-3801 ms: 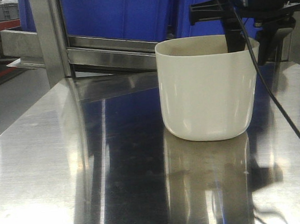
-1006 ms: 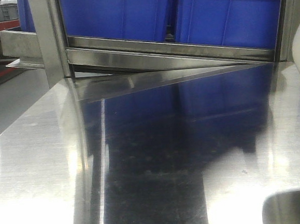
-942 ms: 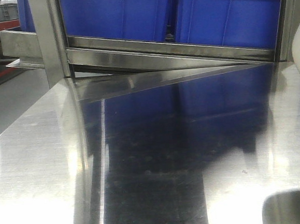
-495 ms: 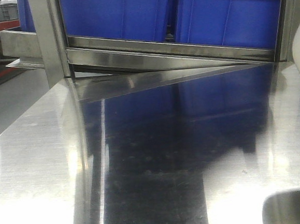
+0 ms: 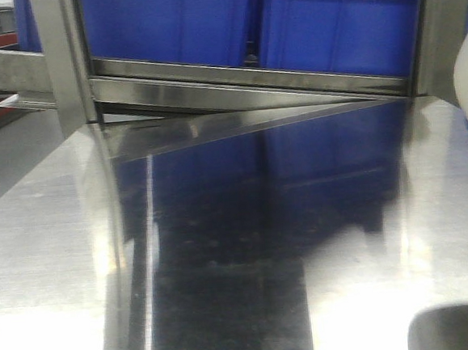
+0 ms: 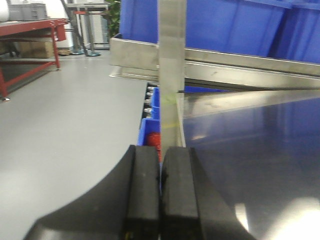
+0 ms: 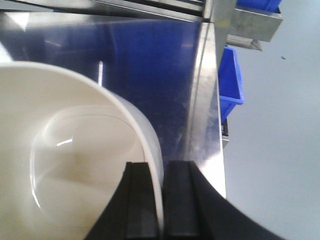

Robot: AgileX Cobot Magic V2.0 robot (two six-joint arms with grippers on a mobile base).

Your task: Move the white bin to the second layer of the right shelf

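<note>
Between the pads of the right claw (image 7: 161, 169) sat the wall of the white bin (image 7: 75, 150), one finger inside the tub and one outside, pinching the rim edge-on. Most of the bin spread away on the inner-finger side of the claw, its floor bare (nothing in it that I could see). Beyond the claw's tips ran the steel tabletop (image 7: 150, 50), which the bin seemed to hang above rather than rest on. The front view caught only a pale sliver of the bin at its right border. The left claw (image 6: 160, 167) had its pads pressed together on nothing, with the table's corner post (image 6: 171, 60) straight ahead of its tips.

Judging by the thin, smooth plastic, the bin would be light and fairly stiff but slick. A one-sided pinch could let it swing or slip, so a hold deep over the rim, carried level, looked safest. Counted: one white bin, two claws, two large blue crates (image 5: 173, 18) on the rack ahead. The right shelf second layer, with its rollers, showed only in part, past the table's edge in the claw views
</note>
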